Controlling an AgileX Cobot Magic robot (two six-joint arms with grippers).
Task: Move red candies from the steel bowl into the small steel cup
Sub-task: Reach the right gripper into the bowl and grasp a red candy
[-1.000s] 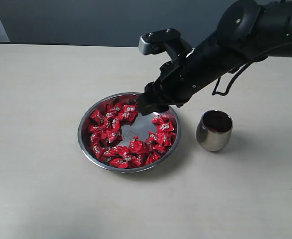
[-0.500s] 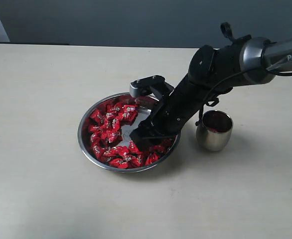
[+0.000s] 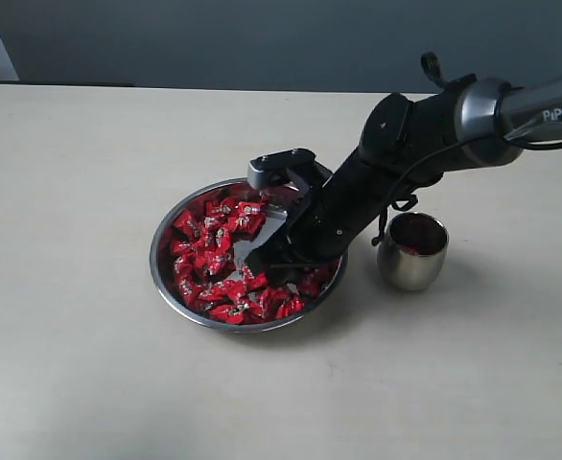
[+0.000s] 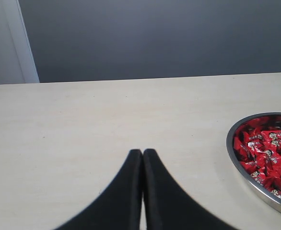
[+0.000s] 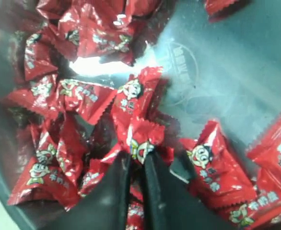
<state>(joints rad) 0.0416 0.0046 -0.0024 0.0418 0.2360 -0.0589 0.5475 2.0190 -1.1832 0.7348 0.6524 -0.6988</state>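
Fingertips [image 5: 116, 191] of right hand [image 5: 136, 162] among red candies [image 5: 90, 98]

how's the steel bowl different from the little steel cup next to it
The steel bowl is wide and shallow; the small steel cup is narrow, deep and rounded. The bowl holds many red candies; the cup's inside shows only dark red, contents unclear. The right hand is down in the bowl, not the cup. Both are shiny steel, upright on the table.

Red candies [image 3: 209, 251] in steel bowl [image 3: 154, 257], cup [image 3: 412, 255] beside
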